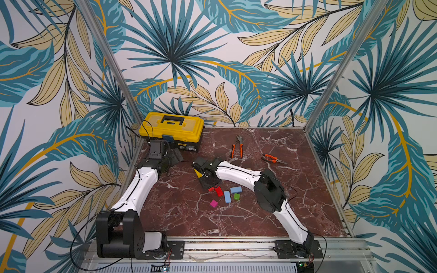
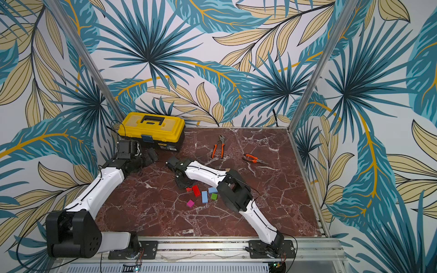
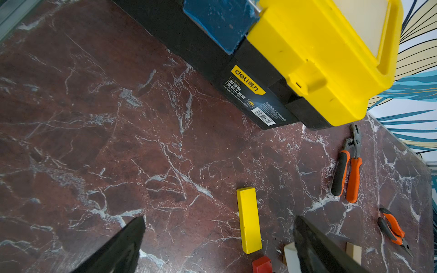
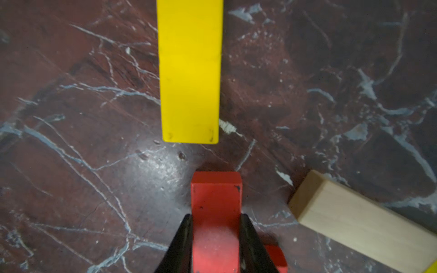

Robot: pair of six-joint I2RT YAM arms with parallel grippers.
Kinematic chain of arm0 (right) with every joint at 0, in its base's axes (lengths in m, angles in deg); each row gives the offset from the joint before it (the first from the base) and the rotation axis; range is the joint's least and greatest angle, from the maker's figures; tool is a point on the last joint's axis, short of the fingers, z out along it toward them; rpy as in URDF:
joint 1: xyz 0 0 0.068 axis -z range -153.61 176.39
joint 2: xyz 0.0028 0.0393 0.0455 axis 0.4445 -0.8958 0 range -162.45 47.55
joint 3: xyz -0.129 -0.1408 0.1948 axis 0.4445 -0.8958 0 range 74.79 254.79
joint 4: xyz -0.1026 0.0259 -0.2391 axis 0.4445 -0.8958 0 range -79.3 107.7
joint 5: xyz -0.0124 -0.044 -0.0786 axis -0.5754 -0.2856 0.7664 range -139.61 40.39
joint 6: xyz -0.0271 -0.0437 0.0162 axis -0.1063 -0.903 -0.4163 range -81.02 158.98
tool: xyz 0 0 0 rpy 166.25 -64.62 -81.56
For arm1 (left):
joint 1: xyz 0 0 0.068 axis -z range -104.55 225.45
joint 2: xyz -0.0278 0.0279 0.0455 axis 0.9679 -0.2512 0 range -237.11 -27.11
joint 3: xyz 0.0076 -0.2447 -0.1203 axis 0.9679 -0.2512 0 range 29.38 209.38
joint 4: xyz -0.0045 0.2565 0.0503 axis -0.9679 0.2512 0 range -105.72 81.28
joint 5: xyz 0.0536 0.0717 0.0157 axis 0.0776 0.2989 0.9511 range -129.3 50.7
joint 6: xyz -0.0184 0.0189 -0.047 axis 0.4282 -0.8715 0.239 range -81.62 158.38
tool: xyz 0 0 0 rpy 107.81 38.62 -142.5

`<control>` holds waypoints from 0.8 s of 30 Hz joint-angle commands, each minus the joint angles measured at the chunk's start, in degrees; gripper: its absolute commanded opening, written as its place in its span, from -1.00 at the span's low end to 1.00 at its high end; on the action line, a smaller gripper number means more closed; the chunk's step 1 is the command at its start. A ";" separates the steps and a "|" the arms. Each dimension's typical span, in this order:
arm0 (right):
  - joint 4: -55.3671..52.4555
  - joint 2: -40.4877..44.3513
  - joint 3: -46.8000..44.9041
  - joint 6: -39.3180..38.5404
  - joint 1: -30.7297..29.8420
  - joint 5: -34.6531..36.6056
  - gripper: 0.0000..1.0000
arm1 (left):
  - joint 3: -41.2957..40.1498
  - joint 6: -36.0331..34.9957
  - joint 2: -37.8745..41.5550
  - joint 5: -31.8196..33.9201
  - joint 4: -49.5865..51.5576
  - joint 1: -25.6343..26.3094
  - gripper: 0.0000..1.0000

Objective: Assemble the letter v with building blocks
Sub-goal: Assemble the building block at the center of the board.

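**Red block pinched mid-counter**

A glossy, white-veined red-brown marble-look counter (image 1: 283,212) carries a yellow-lidded plastic toolbox (image 1: 171,128) at its far left corner. Mid-counter lie a flat yellow bar (image 4: 190,71) and a square-edged plain-wood bar (image 4: 354,219). Just short of the yellow bar's end, the right jaws clamp a small painted red block (image 4: 216,189). The left jaws gape wide.

Lab cell: aluminium frame (image 1: 236,247), leaf-print walls (image 1: 212,35).
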 commanded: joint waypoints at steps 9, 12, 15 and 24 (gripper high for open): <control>-2.88 -5.84 5.74 -1.05 -0.01 -0.93 -0.58 | -0.58 -0.54 1.53 -0.14 -0.21 -0.76 0.99; -3.00 -6.48 6.68 -1.07 0.02 -1.07 -0.58 | -0.59 -0.54 1.49 -0.23 -0.22 -0.85 0.99; -3.36 -7.03 7.76 -1.29 -0.02 -0.94 -0.58 | -0.60 -0.54 1.41 -0.24 -0.21 -0.89 0.99; -3.66 -7.92 8.89 -1.01 -0.01 -0.77 -0.57 | -0.58 -0.55 1.32 -0.47 -0.26 -0.98 0.99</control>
